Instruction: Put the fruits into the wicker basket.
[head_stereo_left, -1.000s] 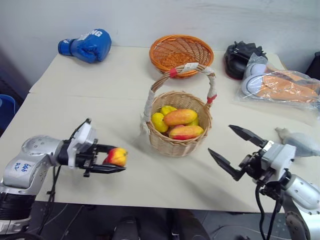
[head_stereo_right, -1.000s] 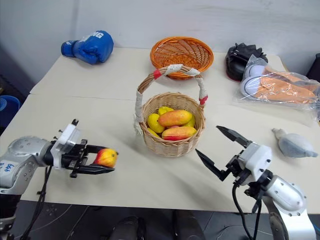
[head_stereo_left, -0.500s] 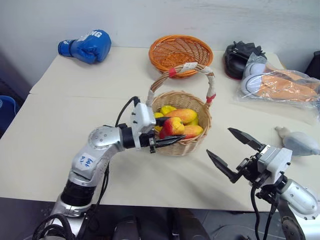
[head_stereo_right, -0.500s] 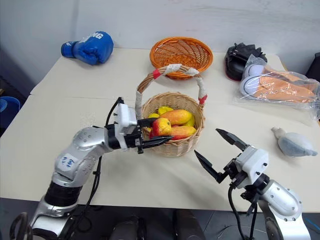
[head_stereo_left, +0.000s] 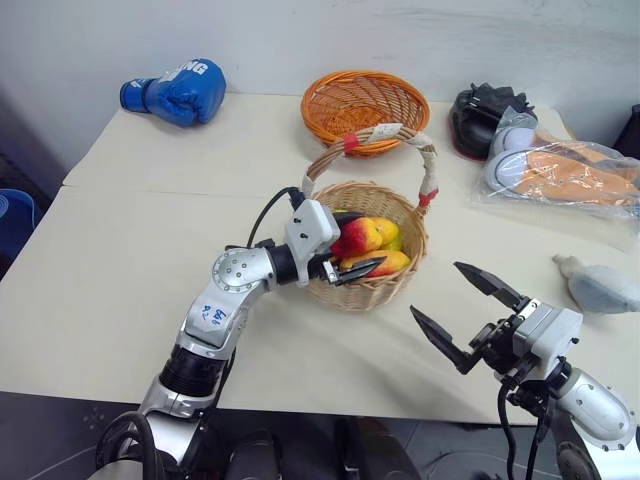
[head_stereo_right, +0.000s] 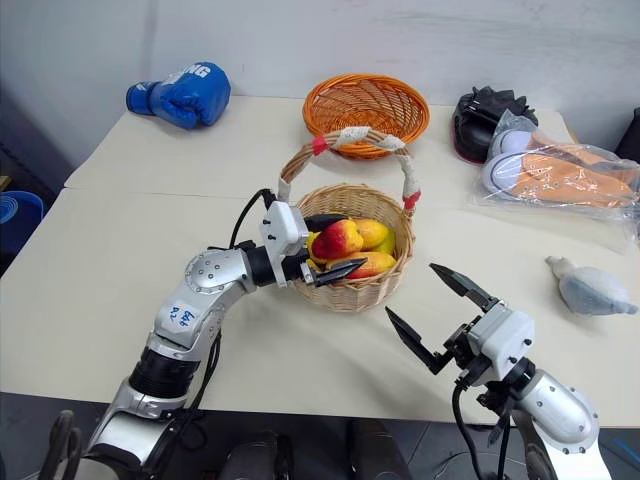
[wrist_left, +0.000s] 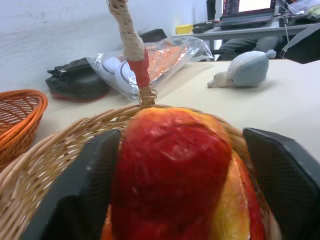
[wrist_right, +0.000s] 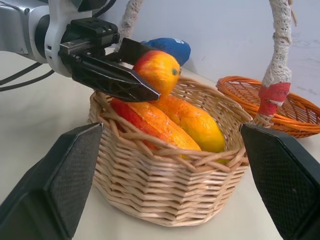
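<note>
Left eye view: lower right, your right gripper (head_stereo_left: 462, 312) hangs released over the bench (head_stereo_left: 120, 280). At centre, the left gripper (head_stereo_left: 357, 243) holds the pear-shaped fruit (head_stereo_left: 357, 237) above the wicker basket (head_stereo_left: 375, 285); whether the jaws have let go is unclear. Next, draw back. Two fruits (wrist_right: 175, 122) inside are partly hidden.

A: My head pair looks forward and down over the table (head_stereo_left: 120, 260), both eyes sharing the scene.

B: And the wrists?

A: Both sit close to the wicker basket (wrist_right: 165, 175) from opposite sides.
</note>
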